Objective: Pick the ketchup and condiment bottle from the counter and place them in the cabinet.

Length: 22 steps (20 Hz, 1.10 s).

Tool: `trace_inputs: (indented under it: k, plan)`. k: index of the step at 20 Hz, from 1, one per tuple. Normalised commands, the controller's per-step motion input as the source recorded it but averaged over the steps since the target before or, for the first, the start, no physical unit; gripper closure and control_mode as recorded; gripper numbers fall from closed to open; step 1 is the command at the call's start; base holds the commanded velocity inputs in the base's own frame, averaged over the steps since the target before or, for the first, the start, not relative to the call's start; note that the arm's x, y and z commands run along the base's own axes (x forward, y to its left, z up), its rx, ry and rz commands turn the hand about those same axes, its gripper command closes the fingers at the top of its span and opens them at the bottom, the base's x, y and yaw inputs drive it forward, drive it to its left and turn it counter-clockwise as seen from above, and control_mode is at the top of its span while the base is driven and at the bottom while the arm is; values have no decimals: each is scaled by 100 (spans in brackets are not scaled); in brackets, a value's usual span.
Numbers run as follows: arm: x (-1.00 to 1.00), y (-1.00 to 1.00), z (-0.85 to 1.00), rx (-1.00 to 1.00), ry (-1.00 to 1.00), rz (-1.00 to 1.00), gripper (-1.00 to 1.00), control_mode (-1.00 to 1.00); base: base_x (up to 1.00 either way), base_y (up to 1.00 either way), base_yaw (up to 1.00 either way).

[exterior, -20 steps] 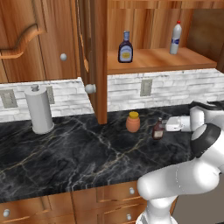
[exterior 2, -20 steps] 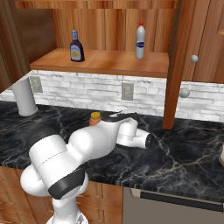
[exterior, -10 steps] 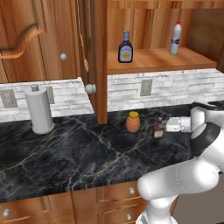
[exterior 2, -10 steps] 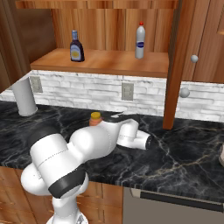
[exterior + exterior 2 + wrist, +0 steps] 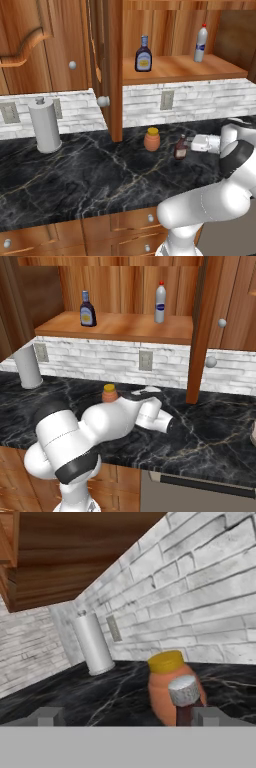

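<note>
Since a second ago the gripper point(image 5: 189, 145) has drawn back a little from the ketchup point(image 5: 181, 148); nothing else on the counter point(image 5: 90, 170) has shifted, and the cameras sit as before. Lying low and level over the worktop near its back edge, the hand points leftward in the left base view, its jaws spread wide with nothing between them. In the hand view the two fingertips point(image 5: 49, 716) rise well apart at the bottom, and the ketchup's point(image 5: 186, 699) cap stands close to the right one, not yet bracketed.

Ketchup stands upright on the counter, just beside the orange jar point(image 5: 152, 139) and to its right in the left base view; from the hand it hides part of the jar point(image 5: 167, 684) behind it. In the right base view the jar point(image 5: 108, 392) peeks over the arm.

On the cabinet point(image 5: 200, 67) shelf the condiment bottle point(image 5: 143, 54) stands upright toward the left end, with a white bottle point(image 5: 201, 44) well apart toward the right end. From the right base view the condiment bottle point(image 5: 87, 309) and white bottle point(image 5: 160, 303) show the same spacing. Its door point(image 5: 102, 65) hangs open, edge-on, knob point(image 5: 103, 101) facing left in the left base view.

A paper towel roll point(image 5: 45, 125) stands at the counter's back edge, far left, against the tiled wall.
</note>
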Motion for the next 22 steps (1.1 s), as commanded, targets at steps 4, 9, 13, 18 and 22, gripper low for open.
trace_inputs:
  k: [4, 9, 13, 18, 22]
  plan:
    - [2, 0, 0, 1, 0, 0, -100, -100, 0, 0, 0]
    - [17, 0, 0, 1, 0, -1, -100, -100, 0, 0, 0]
    - [14, -3, 0, 2, 0, -2, -100, -100, 0, 0, 0]
    - [7, -6, 0, 0, 0, -3, -100, -100, 0, 0, 0]
    - [10, 0, 0, 0, 0, -1, -100, -100, 0, 0, 0]
